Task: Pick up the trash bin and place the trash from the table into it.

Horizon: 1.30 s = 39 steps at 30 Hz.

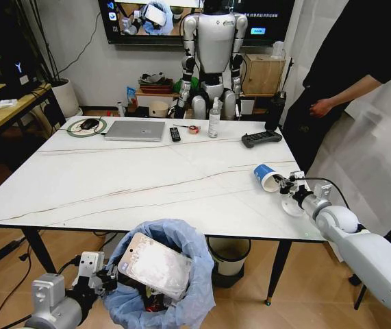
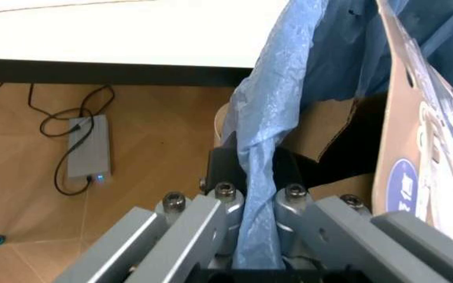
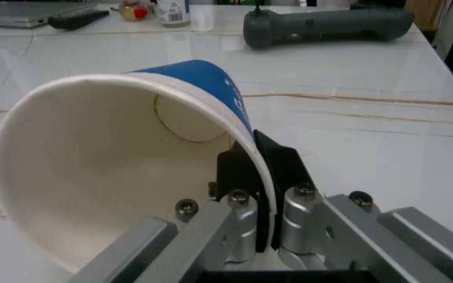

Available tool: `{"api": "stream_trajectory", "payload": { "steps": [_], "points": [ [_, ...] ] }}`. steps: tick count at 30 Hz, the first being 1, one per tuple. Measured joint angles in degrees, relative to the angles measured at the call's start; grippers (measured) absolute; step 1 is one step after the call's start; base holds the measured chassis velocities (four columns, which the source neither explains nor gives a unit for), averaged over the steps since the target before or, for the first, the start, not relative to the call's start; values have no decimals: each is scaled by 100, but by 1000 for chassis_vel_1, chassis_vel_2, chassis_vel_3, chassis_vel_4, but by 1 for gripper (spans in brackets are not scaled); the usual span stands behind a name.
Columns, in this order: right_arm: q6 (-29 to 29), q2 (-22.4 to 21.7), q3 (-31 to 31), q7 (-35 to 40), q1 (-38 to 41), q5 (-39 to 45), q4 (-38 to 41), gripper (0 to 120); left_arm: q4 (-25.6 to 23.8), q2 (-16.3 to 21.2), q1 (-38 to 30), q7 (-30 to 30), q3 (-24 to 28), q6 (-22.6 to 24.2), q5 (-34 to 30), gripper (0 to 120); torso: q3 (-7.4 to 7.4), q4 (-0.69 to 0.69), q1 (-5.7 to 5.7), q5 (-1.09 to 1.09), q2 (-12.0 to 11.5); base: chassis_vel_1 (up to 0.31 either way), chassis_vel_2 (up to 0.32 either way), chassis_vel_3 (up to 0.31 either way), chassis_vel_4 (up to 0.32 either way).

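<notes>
Now my right gripper (image 1: 282,184) is over the right side of the desk (image 1: 113,185), near its right edge, and it is clamped on the rim of the blue-white paper cup (image 1: 266,176). My right wrist view shows one finger inside the cup (image 3: 116,177) and one outside against the blue wall, with the rim pinched between them. The cup lies tilted on its side with its open mouth facing back toward my wrist.

My left gripper (image 1: 106,279) is low, below the front edge of the desk, and it grips the trash bin (image 1: 161,281) by its bag. In my left wrist view, the light-blue bag (image 2: 270,130) runs down between my two fingers, which are closed narrow on it. The bin hangs in front of the desk, just beside its front edge. A clear packet (image 1: 155,264) with a brown card backing leans across the mouth of the bin, resting on the bag.

At the far side of the desk sit a laptop (image 1: 135,130), a remote (image 1: 174,133), a bottle (image 1: 214,118) and a black controller (image 1: 261,138).
</notes>
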Motion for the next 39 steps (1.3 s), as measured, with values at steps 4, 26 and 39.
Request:
{"api": "stream_trajectory", "payload": {
  "steps": [4, 26, 39],
  "points": [
    [9, -39, 46, -5, -82, 42, 88, 0, 0, 9, 0, 1, 2, -1, 1, 0, 0, 0, 0, 0, 0, 0, 0, 0, 0],
    [409, -914, 1088, -608, -1262, 1037, 2356, 0, 0, 68, 10, 14, 31, -24, 17, 0, 0, -1, 0, -1, 0, 0, 0, 0, 0],
    [893, -1271, 552, -1490, -1220, 1577, 3728, 0, 0, 34, 37, 13, 58, -22, 24, 0, 0, 1, 0, 0, 0, 0, 0, 0, 0]
  ]
}}
